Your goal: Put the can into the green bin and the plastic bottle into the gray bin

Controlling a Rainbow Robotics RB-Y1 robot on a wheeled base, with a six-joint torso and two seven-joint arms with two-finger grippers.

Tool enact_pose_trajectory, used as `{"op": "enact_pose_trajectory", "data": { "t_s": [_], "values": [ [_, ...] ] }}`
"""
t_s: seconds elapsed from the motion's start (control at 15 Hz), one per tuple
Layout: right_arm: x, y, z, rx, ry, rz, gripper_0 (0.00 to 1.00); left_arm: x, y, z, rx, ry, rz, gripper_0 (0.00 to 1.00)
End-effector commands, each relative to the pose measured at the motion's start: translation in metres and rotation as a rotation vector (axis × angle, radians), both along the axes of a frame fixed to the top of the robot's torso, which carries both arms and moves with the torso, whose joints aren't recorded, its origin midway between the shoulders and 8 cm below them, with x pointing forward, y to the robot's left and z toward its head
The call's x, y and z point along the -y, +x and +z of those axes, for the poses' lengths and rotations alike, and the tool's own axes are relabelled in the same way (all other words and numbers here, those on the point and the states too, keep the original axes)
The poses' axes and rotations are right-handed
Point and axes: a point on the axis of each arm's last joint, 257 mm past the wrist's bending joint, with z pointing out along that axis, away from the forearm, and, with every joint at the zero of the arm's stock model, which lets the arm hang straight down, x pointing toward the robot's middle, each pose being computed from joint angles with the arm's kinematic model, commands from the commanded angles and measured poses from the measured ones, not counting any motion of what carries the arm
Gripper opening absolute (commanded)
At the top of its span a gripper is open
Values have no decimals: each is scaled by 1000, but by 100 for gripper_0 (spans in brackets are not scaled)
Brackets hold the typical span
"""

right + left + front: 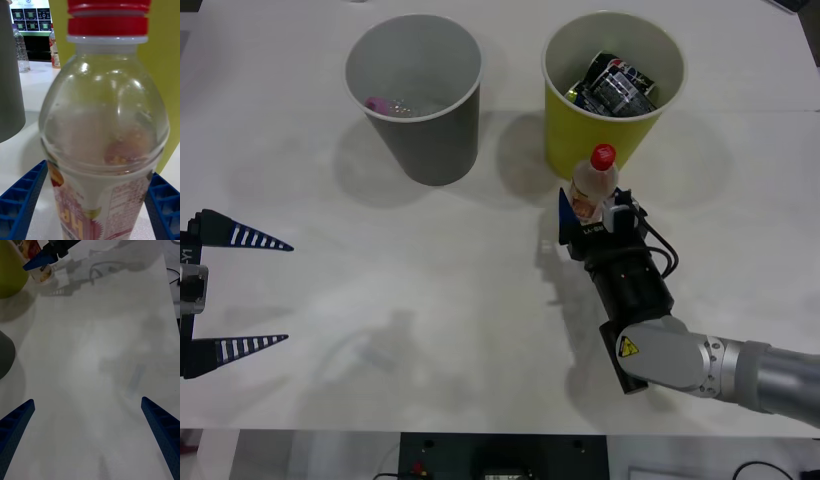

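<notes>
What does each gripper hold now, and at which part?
The right gripper is still closing on the bottle at its lower, labelled body, one finger on each side. The left gripper is open and holds nothing.

A white table point(380, 320) is seen. The gray bin point(420, 95), green bin point(605, 90) and plastic bottle point(592, 185) are stood on it.

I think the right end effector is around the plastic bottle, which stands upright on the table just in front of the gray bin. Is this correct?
Not quite. The right end effector is around the upright plastic bottle, but the bottle stands in front of the green bin, not the gray bin. The front view shows this; the gray bin is farther to the robot's left.
</notes>
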Motion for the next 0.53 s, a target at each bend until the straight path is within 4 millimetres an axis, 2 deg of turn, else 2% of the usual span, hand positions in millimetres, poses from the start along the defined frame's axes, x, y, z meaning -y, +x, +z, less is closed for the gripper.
{"op": "enact_pose_trajectory", "data": {
  "t_s": [0.07, 0.53],
  "values": [
    [0, 0, -1, -2, -3, 0, 0, 0, 0, 0, 0, 0, 0, 98],
    [-2, -6, 7, 3, 5, 22, 0, 0, 0, 0, 0, 0, 0, 98]
  ]
}}
